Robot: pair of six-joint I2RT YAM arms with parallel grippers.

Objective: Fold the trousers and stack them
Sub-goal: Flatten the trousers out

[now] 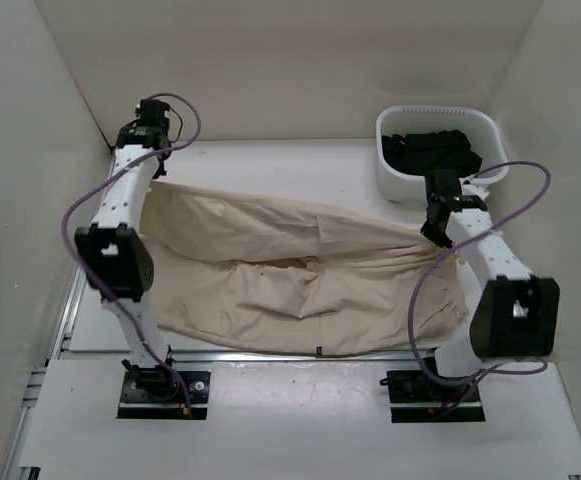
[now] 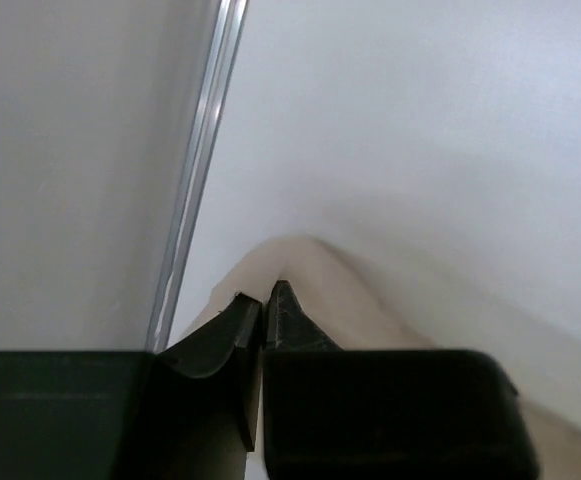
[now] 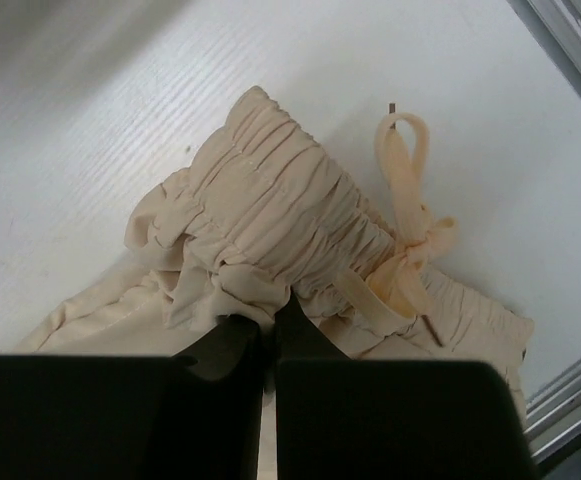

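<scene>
The beige trousers [image 1: 290, 270] lie spread across the middle of the table, stretched between my two arms. My left gripper [image 1: 153, 172] is at the back left, shut on the leg end of the trousers [image 2: 320, 290]. In the left wrist view its fingertips [image 2: 267, 295] are closed, with the cloth running away from them well above the white table. My right gripper [image 1: 434, 234] is shut on the gathered waist. In the right wrist view its closed tips [image 3: 268, 325] pinch the ruffled waistband [image 3: 280, 210] beside the tied drawstring bow [image 3: 410, 255].
A white basket [image 1: 400, 180] stands at the back right, just behind the right gripper, with a black garment [image 1: 430, 150] inside. White enclosure walls close in left, back and right. Metal rails [image 2: 205, 150] [image 3: 570, 40] run along the table's edges.
</scene>
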